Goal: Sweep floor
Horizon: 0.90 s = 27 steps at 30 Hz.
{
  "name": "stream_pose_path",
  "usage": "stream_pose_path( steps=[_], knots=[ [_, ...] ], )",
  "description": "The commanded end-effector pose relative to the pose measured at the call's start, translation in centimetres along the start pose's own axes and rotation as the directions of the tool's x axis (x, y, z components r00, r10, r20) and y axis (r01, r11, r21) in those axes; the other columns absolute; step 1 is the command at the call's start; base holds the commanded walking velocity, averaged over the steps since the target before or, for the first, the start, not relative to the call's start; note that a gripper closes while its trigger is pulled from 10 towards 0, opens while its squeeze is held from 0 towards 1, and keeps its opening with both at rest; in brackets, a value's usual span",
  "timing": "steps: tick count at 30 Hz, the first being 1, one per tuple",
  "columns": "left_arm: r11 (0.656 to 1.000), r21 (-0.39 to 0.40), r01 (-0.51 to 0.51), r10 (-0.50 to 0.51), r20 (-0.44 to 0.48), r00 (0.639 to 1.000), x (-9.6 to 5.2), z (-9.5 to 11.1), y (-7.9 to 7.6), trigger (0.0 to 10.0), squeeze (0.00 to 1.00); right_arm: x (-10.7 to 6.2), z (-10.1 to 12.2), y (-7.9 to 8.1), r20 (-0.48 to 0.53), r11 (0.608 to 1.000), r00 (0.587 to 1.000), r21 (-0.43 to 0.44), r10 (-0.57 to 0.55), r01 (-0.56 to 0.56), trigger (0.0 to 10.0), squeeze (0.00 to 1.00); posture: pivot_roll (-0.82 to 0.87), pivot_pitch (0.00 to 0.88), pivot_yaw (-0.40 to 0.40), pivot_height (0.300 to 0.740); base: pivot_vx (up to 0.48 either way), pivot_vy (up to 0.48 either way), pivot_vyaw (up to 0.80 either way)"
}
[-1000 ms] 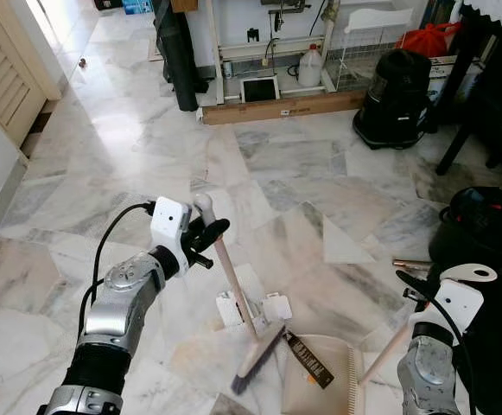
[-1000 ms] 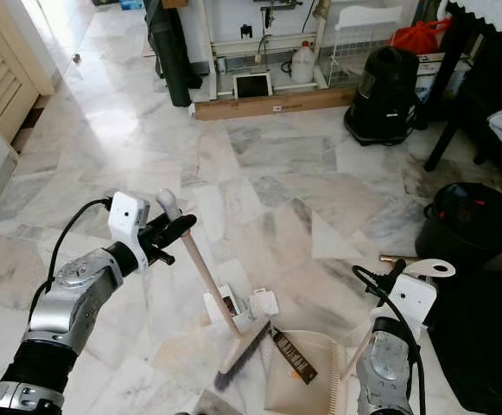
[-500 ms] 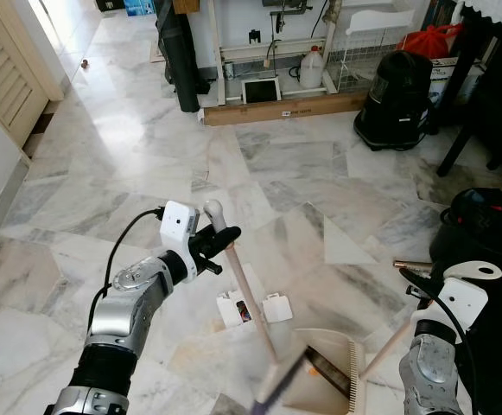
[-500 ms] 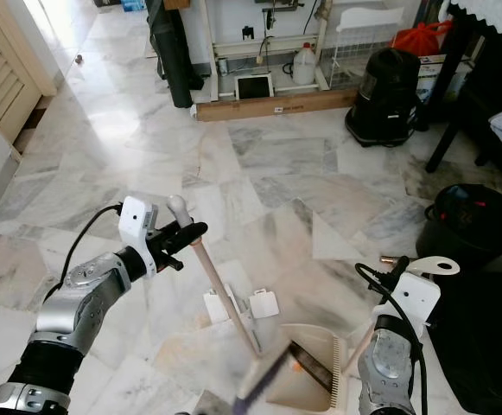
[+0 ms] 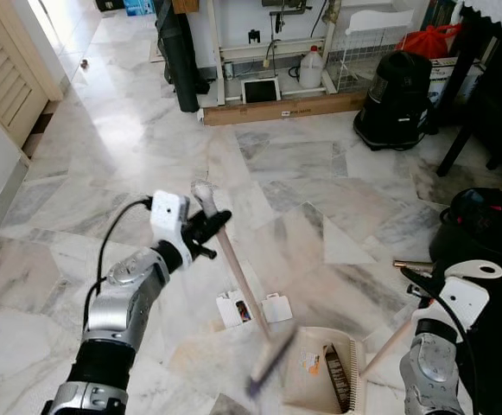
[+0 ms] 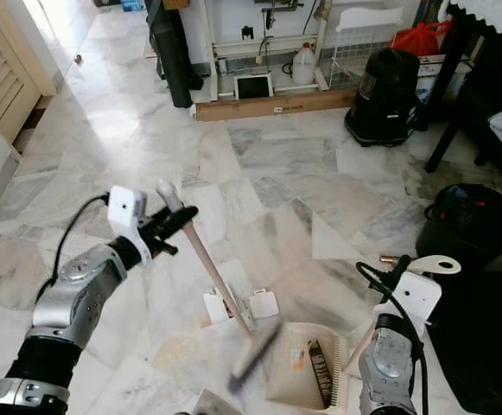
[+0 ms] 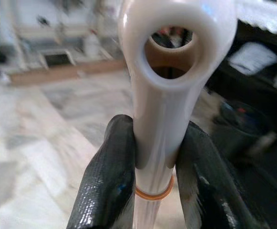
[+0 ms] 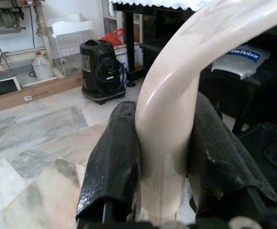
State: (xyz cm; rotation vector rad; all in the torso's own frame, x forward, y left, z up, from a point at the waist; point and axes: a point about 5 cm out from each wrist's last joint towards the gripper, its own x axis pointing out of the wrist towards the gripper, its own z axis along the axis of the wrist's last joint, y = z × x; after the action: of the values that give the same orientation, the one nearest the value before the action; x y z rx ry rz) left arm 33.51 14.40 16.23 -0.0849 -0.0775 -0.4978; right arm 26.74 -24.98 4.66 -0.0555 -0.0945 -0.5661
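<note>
Marble floor [image 5: 302,164] fills most of the head views, w/ a black vacuum [image 5: 395,91] upper right and a wooden plank [image 5: 281,108] along the far wall at top centre. You've got the left gripper [image 5: 209,226] clamped on the broom [image 5: 238,281] near the handle's top end, left of centre; in the left wrist view both black fingers [image 7: 105,183] pinch the pale handle just under its hanging hole. Right gripper [image 5: 416,290] at lower right is closed on the dustpan handle [image 8: 169,124], holding the dustpan [image 5: 320,380] flat on the floor at bottom centre. What's changed: a sec ago the dark wrapper [image 5: 335,387] lay on the pan just inside its lip w/ the broom head behind it; now it's further inside the pan, plus a small orange scrap [image 5: 311,365], and the broom head [image 5: 270,359] is motion-blurred just left of the pan, swinging back after the stroke. So that stroke worked, imo. Two white paper bits [image 5: 252,308] sit on the floor just above the pan, either side of the broom stick, and haven't shifted, so they're prob your next sweep. Pan hasn't moved, good.
</note>
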Motion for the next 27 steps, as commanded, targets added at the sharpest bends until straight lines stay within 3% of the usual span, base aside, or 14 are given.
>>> stream_pose_path(
  steps=[1,4,6,10,15,24,27],
  knots=[
    [0.995,0.068,-0.073,0.065,0.109,0.992,0.2,2.0,0.5,10.0,0.00,0.6,1.1,0.1,0.056,1.000,0.998,0.030,-0.007,0.005,10.0,0.00,0.13,0.078,0.064,0.740,0.000,0.000,0.00],
    [0.985,0.113,-0.131,0.115,0.140,0.984,0.2,2.2,0.8,10.0,0.00,0.7,1.4,0.1,0.068,0.999,0.998,0.037,-0.007,0.004,10.0,0.00,0.12,0.067,0.059,0.740,0.000,0.000,0.00],
    [0.954,0.250,-0.168,0.132,0.154,0.979,0.3,1.9,0.6,10.0,0.00,0.7,2.0,-0.1,0.100,0.998,0.995,0.066,-0.010,0.003,10.0,0.00,0.12,0.056,0.052,0.740,0.000,0.000,0.00],
    [0.949,0.254,-0.184,0.148,0.155,0.977,0.2,1.6,0.6,10.0,0.00,0.7,2.3,-0.2,0.119,0.997,0.993,0.080,-0.017,0.008,10.0,0.00,0.12,0.056,0.052,0.740,0.000,0.000,0.00],
    [0.942,0.250,-0.225,0.183,0.182,0.966,0.3,1.0,0.4,10.0,0.00,0.5,4.1,-0.9,0.214,0.996,0.976,0.091,-0.045,0.026,10.0,0.00,0.09,0.026,0.034,0.740,0.000,0.000,0.00],
    [0.927,0.262,-0.268,0.221,0.196,0.955,0.6,-0.3,-0.1,10.0,0.00,0.7,5.5,-0.9,0.241,0.994,0.970,0.107,-0.026,0.000,10.0,0.00,0.06,0.000,0.004,0.740,0.000,0.000,0.00],
    [0.924,0.243,-0.294,0.251,0.192,0.949,0.8,-0.8,0.1,10.0,0.00,0.7,5.7,-0.2,0.234,0.991,0.972,0.130,-0.014,-0.017,10.0,0.00,0.07,0.000,0.002,0.740,0.000,0.000,0.00]
  ],
)
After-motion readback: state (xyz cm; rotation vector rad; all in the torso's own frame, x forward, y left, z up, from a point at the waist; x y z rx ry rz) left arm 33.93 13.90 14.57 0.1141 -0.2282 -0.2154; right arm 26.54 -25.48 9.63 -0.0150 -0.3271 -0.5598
